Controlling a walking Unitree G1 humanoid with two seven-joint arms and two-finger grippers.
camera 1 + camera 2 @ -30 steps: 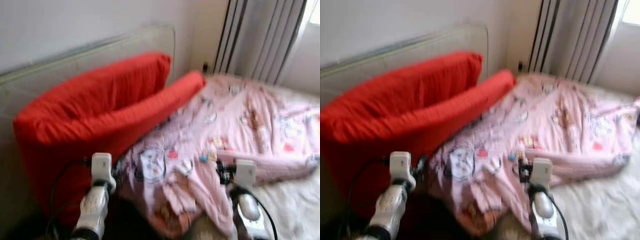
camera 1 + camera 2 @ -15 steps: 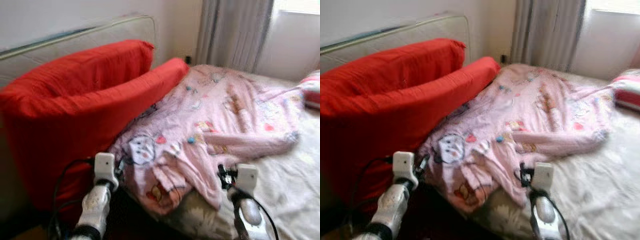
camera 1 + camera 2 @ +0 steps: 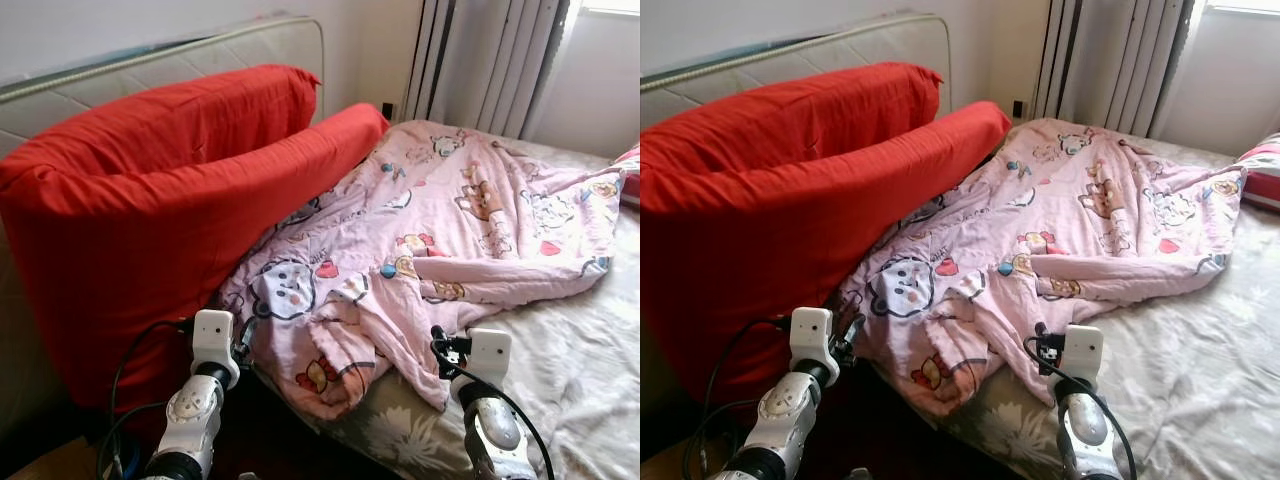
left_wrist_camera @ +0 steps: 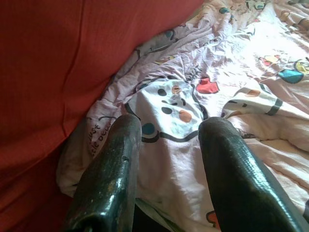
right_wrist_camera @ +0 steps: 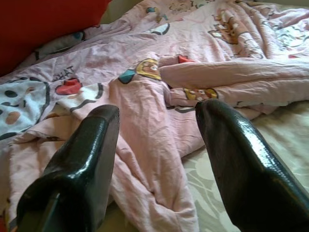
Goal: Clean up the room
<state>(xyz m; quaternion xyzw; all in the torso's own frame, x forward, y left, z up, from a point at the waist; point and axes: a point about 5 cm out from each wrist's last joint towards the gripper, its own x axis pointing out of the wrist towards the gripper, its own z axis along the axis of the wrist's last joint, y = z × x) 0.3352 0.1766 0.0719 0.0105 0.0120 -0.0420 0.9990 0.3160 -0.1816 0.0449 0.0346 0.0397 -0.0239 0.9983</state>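
From the head views, a crumpled pink cartoon-printed blanket [image 3: 440,240] lies spread across a bed with a pale floral sheet [image 3: 570,370], its near corner hanging over the bed's edge. A long red fabric cushion [image 3: 150,210] leans against a beige quilted headboard [image 3: 200,60], touching the blanket's left side. Grey pleated curtains [image 3: 490,60] hang behind. The silver left arm [image 3: 195,400] and right arm [image 3: 485,410] reach forward low in front of the bed.

In the left wrist view, the left pincer [image 4: 169,140] is released, its black fingers [image 4: 116,164] spread just over the blanket beside the cushion.

In the right wrist view, the right pincer [image 5: 157,121] is likewise released, empty, near the blanket's folded edge.
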